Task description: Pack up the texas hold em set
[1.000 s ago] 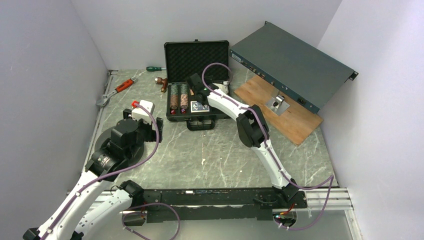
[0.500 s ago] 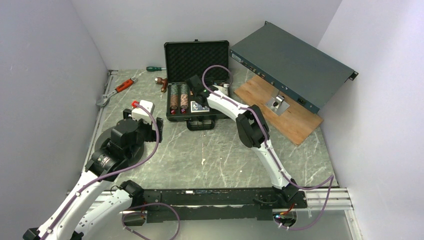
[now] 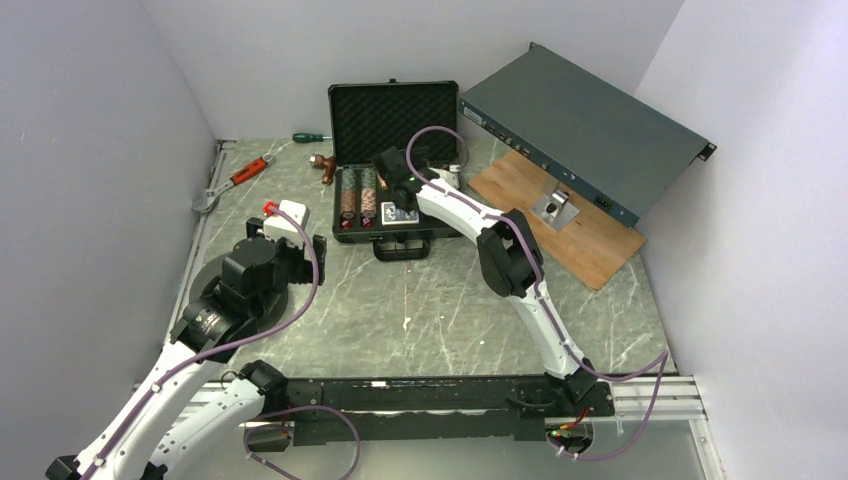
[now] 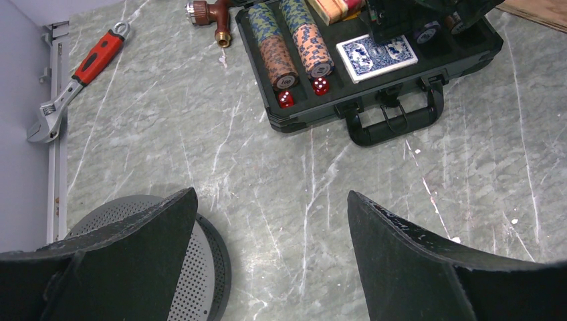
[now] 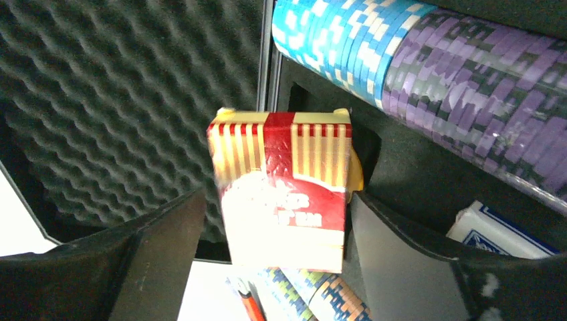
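Observation:
The black case point(image 3: 400, 238) lies open at the back of the table, its foam lid point(image 3: 392, 115) upright. Striped chip stacks point(image 4: 277, 50), a blue deck point(image 4: 376, 56) and two red dice point(image 4: 286, 99) sit in its tray. My right gripper point(image 5: 277, 195) hovers over the tray near the lid. Its fingers stand apart around a red deck point(image 5: 287, 154), with a gap showing on the left side. More chips point(image 5: 428, 73) lie beside it. My left gripper point(image 4: 271, 194) hangs open over bare table in front of the case, holding nothing.
A red-handled wrench point(image 3: 235, 178), a green screwdriver point(image 3: 312, 137) and a copper pipe fitting point(image 3: 322, 165) lie left of the case. A long grey-green rack box point(image 3: 580, 130) leans at back right over a wooden board point(image 3: 570, 225). A perforated grey disc point(image 4: 167, 267) sits under my left arm.
My right gripper's jaws have widened off the red deck, and the arm has shifted slightly to the right. The left arm has not moved.

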Available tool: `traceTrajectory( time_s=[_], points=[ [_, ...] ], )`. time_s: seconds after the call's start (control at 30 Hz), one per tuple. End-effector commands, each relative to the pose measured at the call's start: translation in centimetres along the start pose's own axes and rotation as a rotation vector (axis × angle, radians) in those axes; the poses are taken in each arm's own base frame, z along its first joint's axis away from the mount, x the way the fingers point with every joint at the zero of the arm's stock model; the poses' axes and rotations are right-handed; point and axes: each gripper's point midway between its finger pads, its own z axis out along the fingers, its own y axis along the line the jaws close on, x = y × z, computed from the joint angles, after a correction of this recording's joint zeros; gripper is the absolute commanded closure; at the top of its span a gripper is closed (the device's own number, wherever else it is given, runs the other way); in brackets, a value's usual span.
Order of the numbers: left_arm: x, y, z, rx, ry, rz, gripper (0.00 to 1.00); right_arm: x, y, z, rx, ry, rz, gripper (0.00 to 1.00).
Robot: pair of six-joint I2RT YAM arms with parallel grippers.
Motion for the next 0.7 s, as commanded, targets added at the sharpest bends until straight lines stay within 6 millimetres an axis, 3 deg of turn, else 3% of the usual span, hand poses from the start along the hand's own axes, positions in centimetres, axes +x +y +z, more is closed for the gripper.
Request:
traceTrajectory(
  time_s=[0.0, 0.37, 0.47, 0.67],
  points=[
    [-0.8, -0.1, 0.3, 0.002, -0.031, -0.014, 0.12, -1.8, 0.4, -2.8, 0.036, -0.023, -0.063, 0.01],
    [-0.3, 0.4, 0.8, -0.034, -0.015, -0.004, 0.12, -2.4, 1.8, -5.5, -0.008, 0.024, -0.104, 0.0],
    [-0.1, 0.4, 1.0, -0.041, -0.008, -0.002, 0.12, -3.8, 2.1, -6.8, -0.027, -0.003, -0.186, 0.0],
    [0.5, 0.3, 1.6, -0.046, 0.021, 0.011, 0.1, -8.5, 0.7, -10.4, -0.03, -0.105, -0.33, 0.0]
  ],
)
